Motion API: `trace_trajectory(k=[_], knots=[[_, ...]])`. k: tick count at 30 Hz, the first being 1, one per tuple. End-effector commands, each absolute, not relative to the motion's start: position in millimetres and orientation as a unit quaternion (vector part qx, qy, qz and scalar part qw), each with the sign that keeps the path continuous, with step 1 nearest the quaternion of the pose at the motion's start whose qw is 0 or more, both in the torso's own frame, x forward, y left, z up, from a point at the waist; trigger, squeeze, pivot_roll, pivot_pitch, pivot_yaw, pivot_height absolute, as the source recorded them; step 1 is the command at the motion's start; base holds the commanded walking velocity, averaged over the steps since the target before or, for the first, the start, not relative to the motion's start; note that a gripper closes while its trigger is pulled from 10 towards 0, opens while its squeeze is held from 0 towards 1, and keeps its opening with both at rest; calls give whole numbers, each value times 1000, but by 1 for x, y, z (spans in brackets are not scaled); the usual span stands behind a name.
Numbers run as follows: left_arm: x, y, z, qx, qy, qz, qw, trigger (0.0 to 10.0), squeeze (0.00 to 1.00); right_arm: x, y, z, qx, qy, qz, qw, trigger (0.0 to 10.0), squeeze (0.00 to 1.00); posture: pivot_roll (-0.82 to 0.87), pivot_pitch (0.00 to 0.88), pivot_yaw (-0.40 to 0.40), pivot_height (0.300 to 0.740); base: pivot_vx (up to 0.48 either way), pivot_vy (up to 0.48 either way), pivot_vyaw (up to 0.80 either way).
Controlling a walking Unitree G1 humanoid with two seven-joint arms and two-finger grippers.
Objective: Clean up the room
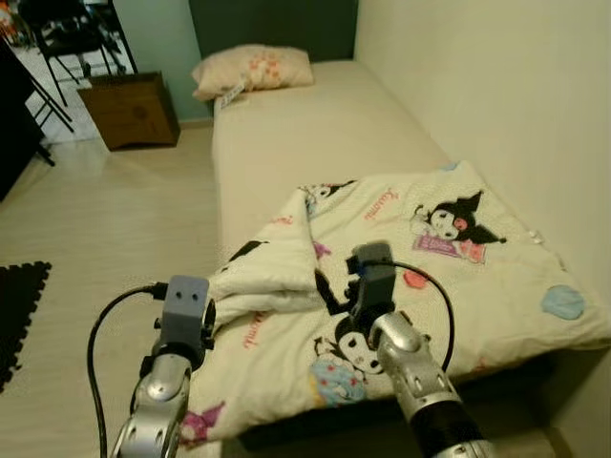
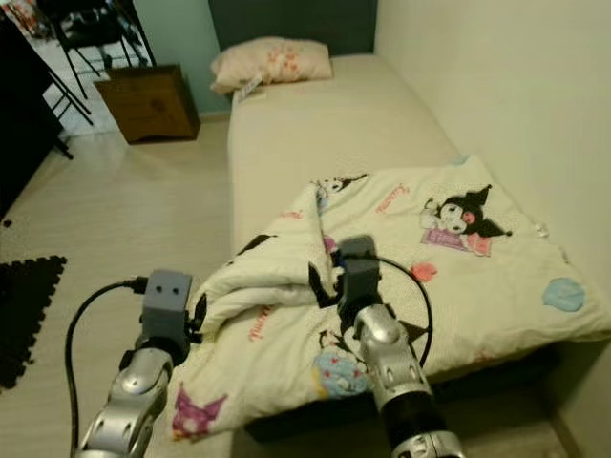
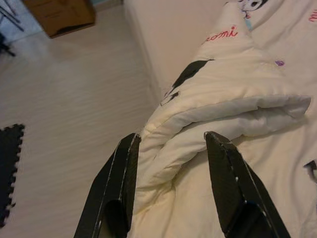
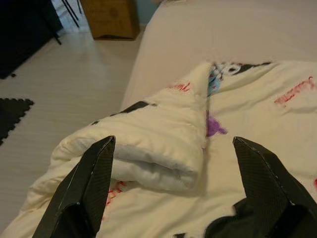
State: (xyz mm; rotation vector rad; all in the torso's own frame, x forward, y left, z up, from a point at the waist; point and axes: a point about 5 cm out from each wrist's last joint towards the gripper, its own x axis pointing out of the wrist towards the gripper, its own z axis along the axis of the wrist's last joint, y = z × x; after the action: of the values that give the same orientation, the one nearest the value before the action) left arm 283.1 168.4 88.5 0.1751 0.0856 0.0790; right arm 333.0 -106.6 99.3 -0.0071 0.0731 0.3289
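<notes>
A cream blanket [image 1: 458, 277] printed with cartoon figures lies rumpled over the near half of the bed [image 1: 315, 134]. Its left corner is folded back into a thick roll [image 1: 272, 272]. My left gripper [image 3: 172, 138] is open at the bed's left side, its two fingers straddling the end of that roll, and both fingers are clear of the fabric. My right gripper [image 4: 174, 144] is wide open just above the blanket, facing the roll's inner end with nothing between its fingers. A pink-patterned pillow [image 1: 253, 69] lies at the head of the bed.
A wall [image 1: 496, 86] runs along the bed's right side. A wooden box [image 1: 129, 110] stands on the floor by the bed's head, with a black chair [image 1: 67, 38] behind it. A black foam mat [image 1: 19, 305] lies on the floor at the left.
</notes>
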Motion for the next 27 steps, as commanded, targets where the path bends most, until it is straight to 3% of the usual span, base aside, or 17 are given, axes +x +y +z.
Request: trace_trajectory(k=[1, 27], knots=[[279, 175, 82, 95, 58, 45, 993, 10000, 0, 330, -101, 93, 1, 47, 173, 984, 10000, 0, -41, 117, 42, 738, 0, 431, 0], [276, 176, 83, 107, 66, 30, 992, 10000, 0, 329, -99, 91, 10, 47, 176, 983, 10000, 0, -31, 126, 43, 738, 0, 431, 0]])
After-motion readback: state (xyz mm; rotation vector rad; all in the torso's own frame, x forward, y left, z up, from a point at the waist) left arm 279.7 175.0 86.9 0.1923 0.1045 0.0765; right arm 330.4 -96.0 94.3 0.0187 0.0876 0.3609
